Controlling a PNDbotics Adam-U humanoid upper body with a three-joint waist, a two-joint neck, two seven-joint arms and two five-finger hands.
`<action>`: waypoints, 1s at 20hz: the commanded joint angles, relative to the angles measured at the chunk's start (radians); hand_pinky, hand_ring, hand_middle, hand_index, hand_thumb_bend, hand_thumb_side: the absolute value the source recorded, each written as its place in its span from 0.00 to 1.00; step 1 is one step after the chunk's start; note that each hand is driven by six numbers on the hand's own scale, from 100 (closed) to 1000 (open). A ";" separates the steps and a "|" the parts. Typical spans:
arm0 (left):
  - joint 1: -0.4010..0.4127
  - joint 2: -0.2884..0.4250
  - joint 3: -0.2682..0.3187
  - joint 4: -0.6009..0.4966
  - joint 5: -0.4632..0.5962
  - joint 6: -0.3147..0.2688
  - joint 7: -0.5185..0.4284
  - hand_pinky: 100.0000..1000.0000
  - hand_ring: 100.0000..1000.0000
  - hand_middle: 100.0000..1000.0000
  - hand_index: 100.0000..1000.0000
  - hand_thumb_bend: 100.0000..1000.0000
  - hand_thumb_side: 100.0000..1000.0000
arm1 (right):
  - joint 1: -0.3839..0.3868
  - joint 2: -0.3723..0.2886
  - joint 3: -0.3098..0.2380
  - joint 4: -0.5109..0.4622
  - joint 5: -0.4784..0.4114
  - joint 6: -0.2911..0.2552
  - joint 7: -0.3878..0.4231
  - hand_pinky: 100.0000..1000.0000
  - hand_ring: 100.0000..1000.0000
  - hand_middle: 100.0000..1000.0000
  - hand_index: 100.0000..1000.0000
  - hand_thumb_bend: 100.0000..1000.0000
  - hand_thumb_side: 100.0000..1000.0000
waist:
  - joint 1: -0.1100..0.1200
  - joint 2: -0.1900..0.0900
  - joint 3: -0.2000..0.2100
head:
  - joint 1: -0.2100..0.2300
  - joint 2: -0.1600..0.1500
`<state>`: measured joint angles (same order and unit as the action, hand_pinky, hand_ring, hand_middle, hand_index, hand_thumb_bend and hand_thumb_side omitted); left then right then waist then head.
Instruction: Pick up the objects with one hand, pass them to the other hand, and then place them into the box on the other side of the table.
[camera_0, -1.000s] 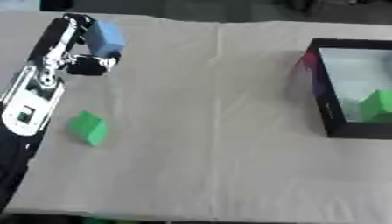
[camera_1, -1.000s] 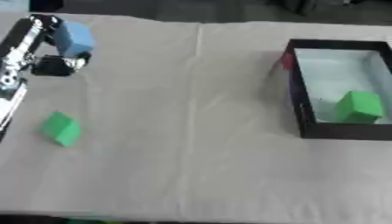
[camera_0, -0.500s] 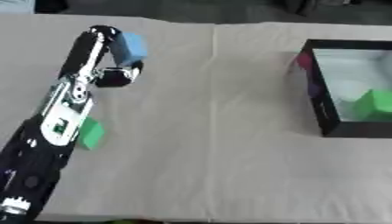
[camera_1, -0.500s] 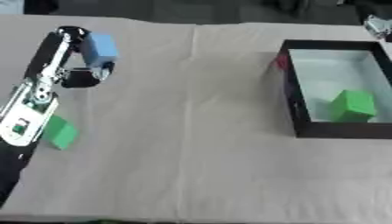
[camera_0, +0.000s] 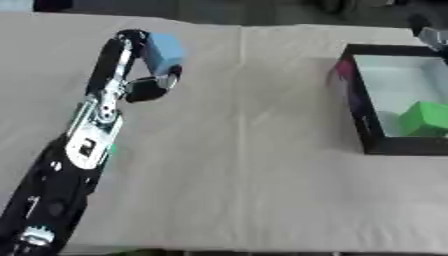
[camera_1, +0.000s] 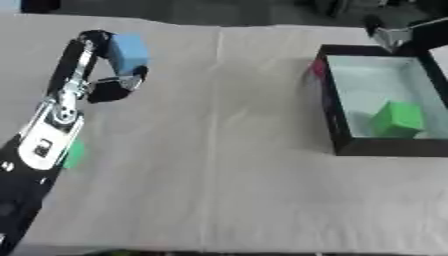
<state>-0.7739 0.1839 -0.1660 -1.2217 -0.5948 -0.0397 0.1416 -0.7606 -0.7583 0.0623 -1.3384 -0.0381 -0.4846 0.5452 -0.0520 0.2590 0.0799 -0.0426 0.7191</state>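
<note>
Your left hand's fingers (camera_0: 150, 88) are curled round the blue block (camera_0: 163, 52), held above the worktop's (camera_0: 245, 165) far-left part, with the box (camera_0: 360, 117) well off to the right, nearer your right hand (camera_1: 401, 33).

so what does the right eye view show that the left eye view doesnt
The right eye view shows more of the green block on the table beside the left arm, and more of a grey and black shape above the box's far corner. The left eye view adds nothing of its own. Both share the left hand curled round the blue block, the black box at the right, and the green block inside it.
</note>
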 joint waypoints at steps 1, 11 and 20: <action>-0.015 -0.006 0.006 -0.011 0.023 -0.041 0.020 0.64 0.54 0.49 0.47 0.00 0.16 | 0.016 -0.037 0.006 -0.051 0.016 -0.022 -0.008 1.00 0.96 0.92 0.92 0.00 0.00 | -0.002 -0.030 -0.002 | -0.004 0.003; -0.016 -0.047 -0.012 -0.018 0.006 -0.119 0.032 0.65 0.53 0.49 0.48 0.00 0.17 | -0.010 0.011 0.062 -0.083 0.043 -0.028 0.026 1.00 0.96 0.92 0.92 0.00 0.02 | -0.008 -0.030 0.002 | -0.021 0.008; -0.029 -0.075 -0.034 -0.019 -0.048 -0.156 0.024 0.64 0.53 0.49 0.47 0.00 0.11 | -0.051 0.057 0.098 -0.072 0.071 -0.051 0.060 1.00 0.96 0.92 0.92 0.00 0.03 | -0.014 -0.026 0.014 | -0.044 0.007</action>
<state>-0.7778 0.1112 -0.1956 -1.2217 -0.6303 -0.1877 0.1662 -0.7908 -0.6856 0.1647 -1.4048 0.0262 -0.5294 0.5976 -0.0667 0.2590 0.0949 -0.0816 0.7272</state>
